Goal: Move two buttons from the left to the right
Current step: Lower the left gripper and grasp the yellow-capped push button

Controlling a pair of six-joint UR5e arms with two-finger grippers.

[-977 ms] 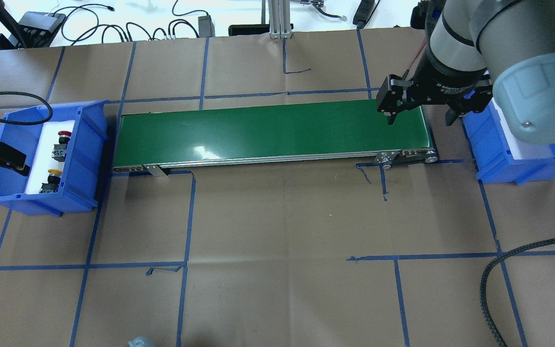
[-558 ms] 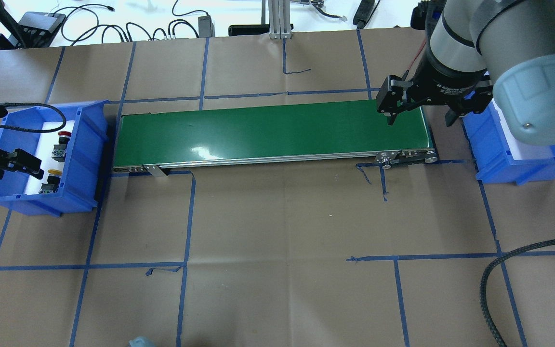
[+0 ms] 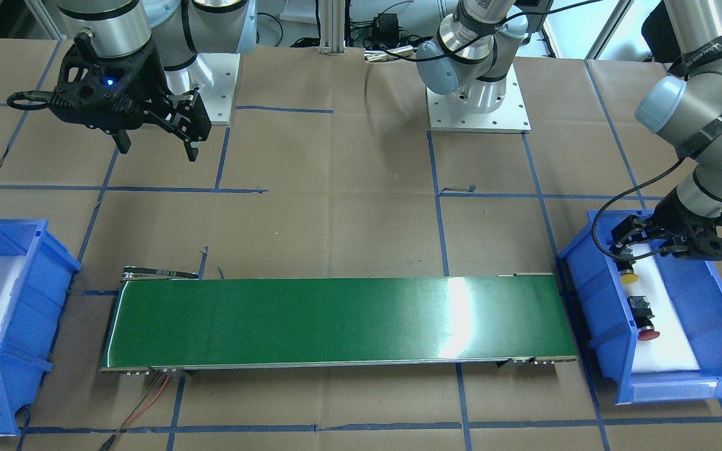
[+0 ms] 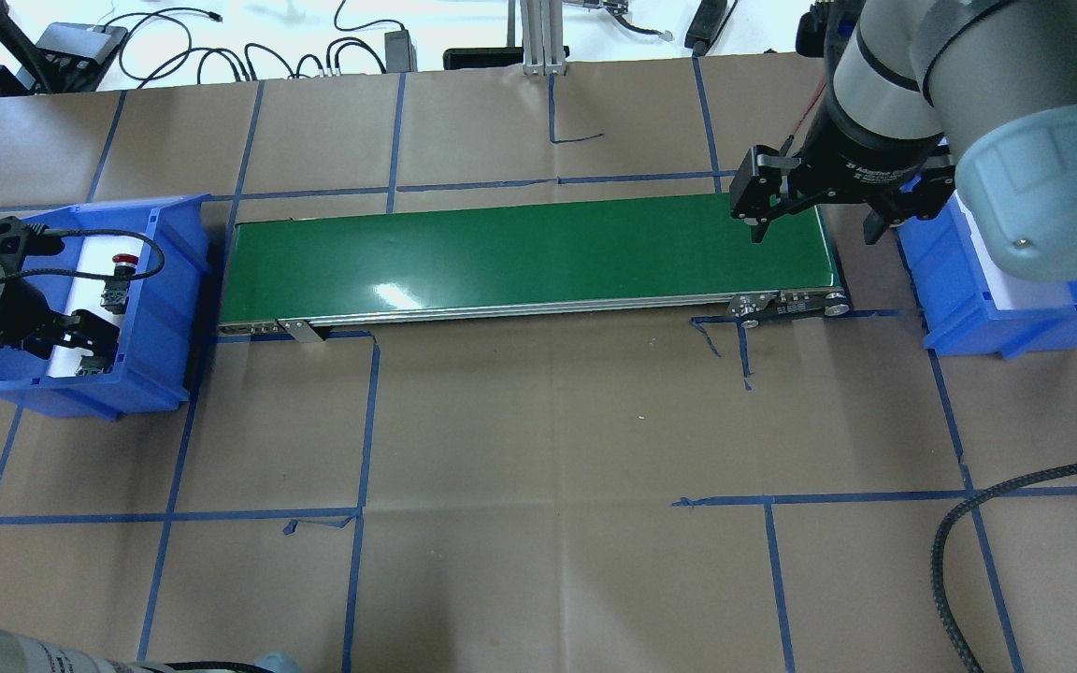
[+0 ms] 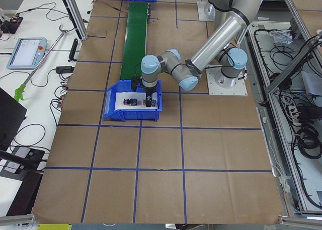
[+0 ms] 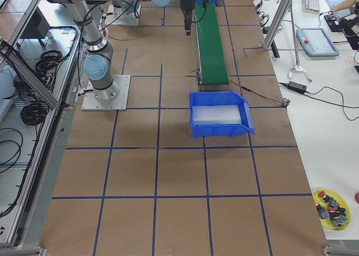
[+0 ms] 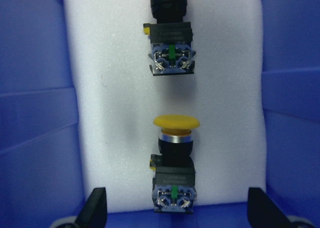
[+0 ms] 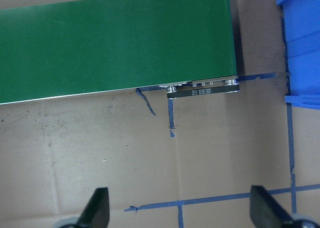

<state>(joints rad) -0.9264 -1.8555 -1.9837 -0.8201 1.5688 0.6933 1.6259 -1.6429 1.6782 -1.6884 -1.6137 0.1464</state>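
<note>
**A:** Where are the buttons?

**B:** Both are in the left blue bin (image 4: 169, 299). In the overhead view it stands at the 9 o'clock end of the green conveyor belt (image 4: 529, 257). They lie on its white foam pad (image 7: 115, 113). In the left wrist view the yellow button (image 7: 175, 158) lies on its side with its cap toward 12 o'clock. The red button (image 3: 643, 319) lies at its 12 o'clock, apart from it.

**A:** And the left fingers?

**B:** The left fingers (image 7: 97, 210) are spread wide over that bin. One is at 9 o'clock and one at 3 o'clock of the yellow button's body, and neither touches it.

**A:** The other bin?

**B:** The right blue bin (image 4: 954, 290) stands on the desk (image 4: 538, 421) off the belt's 3 o'clock end. It holds a second foam pad (image 6: 216, 116).

**A:** The right fingers?

**B:** The right fingers (image 8: 100, 205) are apart too and hold nothing. They hang above the desk beside the belt's 3 o'clock end, near that bin.
</note>
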